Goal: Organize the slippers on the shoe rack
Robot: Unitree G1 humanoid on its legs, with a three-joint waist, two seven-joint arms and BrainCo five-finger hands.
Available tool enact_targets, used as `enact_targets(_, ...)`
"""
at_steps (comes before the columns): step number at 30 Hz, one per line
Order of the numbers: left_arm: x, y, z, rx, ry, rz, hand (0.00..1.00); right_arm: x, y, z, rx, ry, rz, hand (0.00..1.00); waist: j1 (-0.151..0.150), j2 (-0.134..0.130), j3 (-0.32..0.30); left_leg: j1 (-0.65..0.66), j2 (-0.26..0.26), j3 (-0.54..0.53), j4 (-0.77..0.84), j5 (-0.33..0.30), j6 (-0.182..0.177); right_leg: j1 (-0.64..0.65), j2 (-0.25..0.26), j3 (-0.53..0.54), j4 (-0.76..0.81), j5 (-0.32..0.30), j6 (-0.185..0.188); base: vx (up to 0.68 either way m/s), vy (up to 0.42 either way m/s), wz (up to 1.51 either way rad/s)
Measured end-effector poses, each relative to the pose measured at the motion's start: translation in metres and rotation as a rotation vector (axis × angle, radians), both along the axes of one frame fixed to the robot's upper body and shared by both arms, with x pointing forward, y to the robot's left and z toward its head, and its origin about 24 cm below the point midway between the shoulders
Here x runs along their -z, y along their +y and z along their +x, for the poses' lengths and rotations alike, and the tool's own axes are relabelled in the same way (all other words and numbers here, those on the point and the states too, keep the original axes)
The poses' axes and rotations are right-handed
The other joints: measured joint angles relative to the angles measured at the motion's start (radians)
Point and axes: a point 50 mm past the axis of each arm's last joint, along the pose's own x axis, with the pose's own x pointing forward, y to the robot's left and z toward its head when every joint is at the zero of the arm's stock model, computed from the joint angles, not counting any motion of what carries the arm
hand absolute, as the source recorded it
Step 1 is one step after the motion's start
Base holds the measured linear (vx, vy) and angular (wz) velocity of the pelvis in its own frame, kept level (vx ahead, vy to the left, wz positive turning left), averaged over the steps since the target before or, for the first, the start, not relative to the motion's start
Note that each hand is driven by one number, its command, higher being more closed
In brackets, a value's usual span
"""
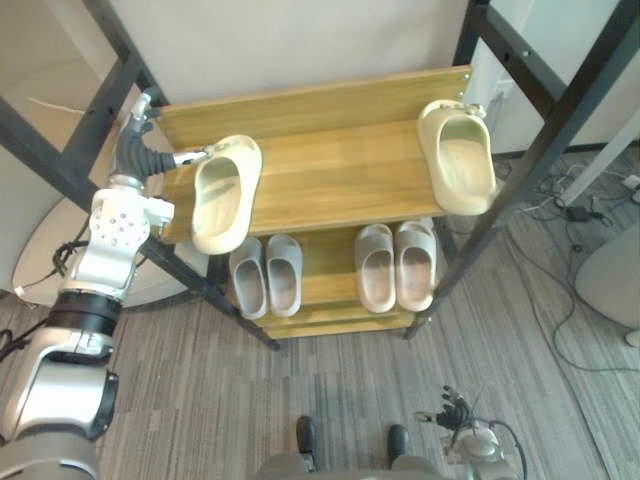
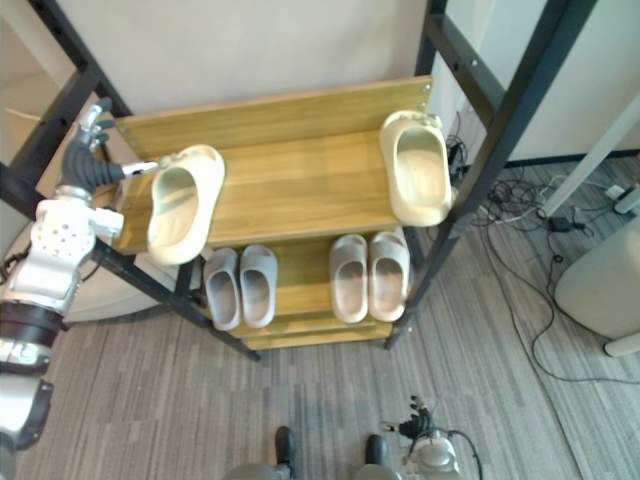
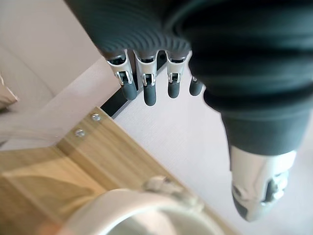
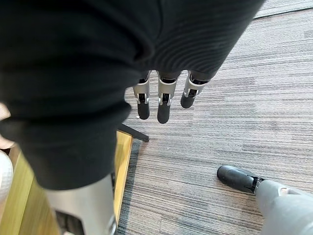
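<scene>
Left hand (image 1: 138, 148), fingers loose, at wooden top shelf's (image 1: 340, 170) 9 o'clock edge, beside cream foam slipper (image 1: 225, 190) overhanging the front edge. Second cream slipper (image 1: 457, 157) overhangs at 3 o'clock; bare board between. Right hand (image 1: 455, 412) low, fingers straight.

Left hand (image 1: 139, 148) raised on outstretched arm, fingers straight; right hand (image 1: 455, 410) low, fingers relaxed.

floor: grey striped carpet (image 1: 330, 400) | wall (image 1: 300, 40): pale (plain) | right: rounded grey object (image 2: 600, 285), perhaps a bin
</scene>
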Motion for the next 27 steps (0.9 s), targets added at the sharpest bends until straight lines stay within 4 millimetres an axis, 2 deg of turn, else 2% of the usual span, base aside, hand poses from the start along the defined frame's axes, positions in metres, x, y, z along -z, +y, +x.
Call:
enact_targets(9, 0.013, 0.007, 0.002, -0.052, 0.069, 0.110, 0.00, -0.004, 0.001, 0.005, -0.007, -0.031, 0.000, 0.00, 0.003, 0.007, 0.002, -0.015, 0.002, 0.014, 0.000, 0.000, 0.000, -0.024, 0.003, 0.024, 0.000, 0.007, -0.001, -0.01, 0.000, -0.05)
enact_targets(13, 0.025, 0.011, 0.005, -0.073, 0.141, 0.158, 0.00, -0.004, 0.002, 0.005, -0.007, -0.033, 0.004, 0.00, 0.003, 0.006, 0.011, -0.018, 0.003, 0.032, 0.000, 0.000, 0.000, -0.039, 0.004, 0.044, 0.000, 0.016, -0.002, -0.03, 0.012, -0.14)
enact_targets(18, 0.013, 0.012, 0.010, -0.094, 0.124, 0.152, 0.00, -0.002, 0.006, 0.004, -0.004, -0.029, 0.016, 0.00, 0.007, 0.001, 0.015, -0.052, 0.010, 0.033, 0.000, 0.010, -0.006, -0.074, 0.011, 0.050, 0.000, 0.028, -0.007, -0.04, 0.003, -0.02)
enact_targets(22, 0.012, 0.020, 0.012, -0.131, 0.136, 0.138, 0.00, -0.002, 0.006, 0.003, -0.002, -0.028, 0.017, 0.00, 0.008, -0.002, 0.017, -0.056, 0.018, 0.049, -0.005, 0.011, -0.009, -0.089, 0.017, 0.069, 0.000, 0.031, -0.010, -0.05, 0.000, -0.14)
enact_targets(23, 0.011, 0.022, 0.013, -0.144, 0.139, 0.132, 1.00, -0.002, 0.006, 0.002, 0.006, -0.028, 0.022, 0.00, 0.008, -0.002, 0.017, -0.062, 0.019, 0.050, -0.005, 0.013, -0.011, -0.096, 0.019, 0.071, 0.000, 0.031, -0.011, -0.05, 0.006, -0.07)
enact_targets(27, 0.008, 0.025, 0.015, -0.163, 0.140, 0.124, 1.00, -0.002, 0.007, 0.002, 0.022, -0.032, 0.037, 0.00, 0.009, -0.004, 0.018, -0.072, 0.022, 0.055, -0.005, 0.016, -0.014, -0.120, 0.022, 0.078, 0.015, 0.031, -0.011, -0.02, 0.008, -0.06)
